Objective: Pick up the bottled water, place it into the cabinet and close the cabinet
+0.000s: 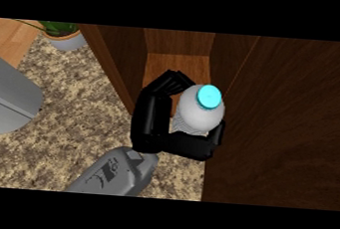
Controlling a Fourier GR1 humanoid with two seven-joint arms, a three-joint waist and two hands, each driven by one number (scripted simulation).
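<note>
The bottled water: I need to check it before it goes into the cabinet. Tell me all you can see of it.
The bottled water is seen from above: a bright cyan cap on a rounded pale grey, plastic-looking body with ribbing lower down. It looks upright, at the open cabinet's mouth above the wooden shelf. A black hand curls round it, fingers on its left, thumb at its lower right.

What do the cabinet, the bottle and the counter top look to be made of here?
Cabinet: dark brown wood, going by the grain streaks, matte. Bottled water: pale, smooth body, probably plastic, with a glossy cyan cap. Counter: speckled beige and brown, stone-like, possibly granite. The hand curls round the bottle.
</note>
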